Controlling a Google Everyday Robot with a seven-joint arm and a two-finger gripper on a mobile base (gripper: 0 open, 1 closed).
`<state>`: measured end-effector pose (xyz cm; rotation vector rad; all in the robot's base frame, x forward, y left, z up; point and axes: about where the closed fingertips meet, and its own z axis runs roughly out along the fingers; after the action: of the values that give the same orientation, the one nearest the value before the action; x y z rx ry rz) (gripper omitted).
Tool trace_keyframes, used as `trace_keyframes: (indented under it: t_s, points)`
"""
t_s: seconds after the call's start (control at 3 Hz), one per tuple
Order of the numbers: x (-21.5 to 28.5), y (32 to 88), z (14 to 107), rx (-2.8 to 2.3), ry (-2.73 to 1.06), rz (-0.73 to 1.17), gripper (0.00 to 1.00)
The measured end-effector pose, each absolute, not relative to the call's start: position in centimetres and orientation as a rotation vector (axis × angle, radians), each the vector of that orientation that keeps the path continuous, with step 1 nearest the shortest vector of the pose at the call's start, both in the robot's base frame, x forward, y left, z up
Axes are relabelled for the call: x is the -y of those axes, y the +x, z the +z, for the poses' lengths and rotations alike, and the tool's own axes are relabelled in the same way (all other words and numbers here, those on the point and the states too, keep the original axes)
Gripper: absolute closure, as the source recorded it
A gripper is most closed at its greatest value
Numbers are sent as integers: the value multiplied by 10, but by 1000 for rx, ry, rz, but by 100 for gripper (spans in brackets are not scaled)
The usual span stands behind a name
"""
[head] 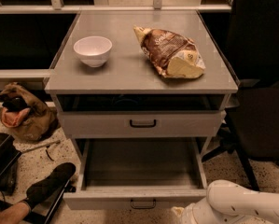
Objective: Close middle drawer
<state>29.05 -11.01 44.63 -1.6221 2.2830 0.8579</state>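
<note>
1. Grey cabinet surface [125, 73] is seen carrying a white bowl [93, 50] and a brown snack bag [169, 52].
2. Beneath the taller-fronted drawer [185, 124], the middle drawer [101, 200] is pulled well out, its low front and black handle [142, 203] set nearest the lower edge.
3. The hand [188, 214] is placed at the bottom edge, just beside that front's right end, on a white arm [241, 202]; whether it is spread or closed cannot be told.
</note>
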Motion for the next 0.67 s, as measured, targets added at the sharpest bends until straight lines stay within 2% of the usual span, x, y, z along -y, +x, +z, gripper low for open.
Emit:
trace_keyframes:
  t_s: [0.67]
  points:
    - [128,339,451,-2328,-1660,672,0]
